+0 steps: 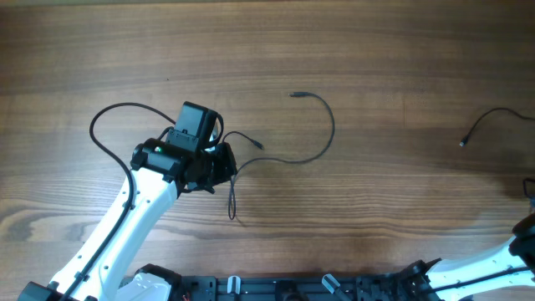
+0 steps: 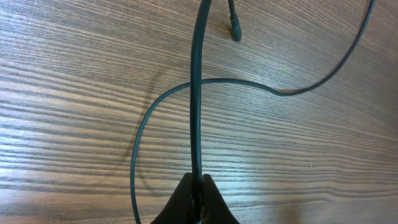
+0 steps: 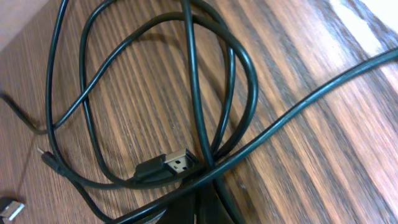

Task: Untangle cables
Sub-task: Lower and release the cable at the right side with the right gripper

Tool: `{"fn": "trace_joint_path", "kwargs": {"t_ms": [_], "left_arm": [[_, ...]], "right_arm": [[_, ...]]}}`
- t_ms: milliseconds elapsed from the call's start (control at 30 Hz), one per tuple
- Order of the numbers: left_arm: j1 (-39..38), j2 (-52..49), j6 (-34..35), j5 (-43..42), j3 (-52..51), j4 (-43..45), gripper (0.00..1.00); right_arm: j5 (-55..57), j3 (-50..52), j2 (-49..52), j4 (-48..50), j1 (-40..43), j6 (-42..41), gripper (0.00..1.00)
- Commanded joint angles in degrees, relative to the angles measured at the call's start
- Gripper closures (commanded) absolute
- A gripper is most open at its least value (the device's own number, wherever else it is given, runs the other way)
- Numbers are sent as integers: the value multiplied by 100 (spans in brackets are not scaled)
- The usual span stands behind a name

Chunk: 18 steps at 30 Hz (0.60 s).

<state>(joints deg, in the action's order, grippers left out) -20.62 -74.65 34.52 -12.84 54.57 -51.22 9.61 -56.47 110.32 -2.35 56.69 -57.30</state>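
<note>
A thin black cable [image 1: 322, 146] lies across the middle of the table, with a loop at the left [image 1: 94, 134] and a free plug end [image 1: 294, 94]. My left gripper [image 1: 221, 165] is shut on this cable [image 2: 196, 93], which runs straight up from the jaws [image 2: 198, 186]; a small plug [image 2: 235, 30] lies ahead. My right gripper [image 3: 200, 202] is shut on a strand of a coiled black cable [image 3: 245, 81] with a USB plug [image 3: 177, 163] just above the jaws. In the overhead view only one end of that cable [image 1: 481, 125] shows at the right edge.
The wooden table [image 1: 376, 50] carries only the cables. A loose tail of the left cable [image 1: 231, 213] hangs toward the front edge. Another small plug [image 3: 9, 206] lies at the lower left of the right wrist view. The right arm [image 1: 518, 247] sits at the lower right corner.
</note>
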Motion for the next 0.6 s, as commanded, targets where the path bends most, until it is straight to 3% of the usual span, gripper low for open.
{"fn": "trace_joint_path", "kwargs": {"t_ms": [0, 33, 133, 433, 567], "left_arm": [[13, 61, -133, 96, -26, 17, 96], [13, 61, -133, 96, -26, 20, 96], [13, 61, -133, 96, -26, 15, 96], [13, 61, -138, 96, -26, 13, 96], [13, 61, -282, 96, -26, 13, 96]], "right_arm": [[-809, -83, 459, -181, 13, 516, 66], [-1029, -133, 457, -195, 13, 525, 43], [-1211, -184, 455, -662, -15, 518, 0], [-1473, -181, 455, -2538, -435, 734, 0], [-2645, -181, 455, -2387, -1185, 2441, 0]]}}
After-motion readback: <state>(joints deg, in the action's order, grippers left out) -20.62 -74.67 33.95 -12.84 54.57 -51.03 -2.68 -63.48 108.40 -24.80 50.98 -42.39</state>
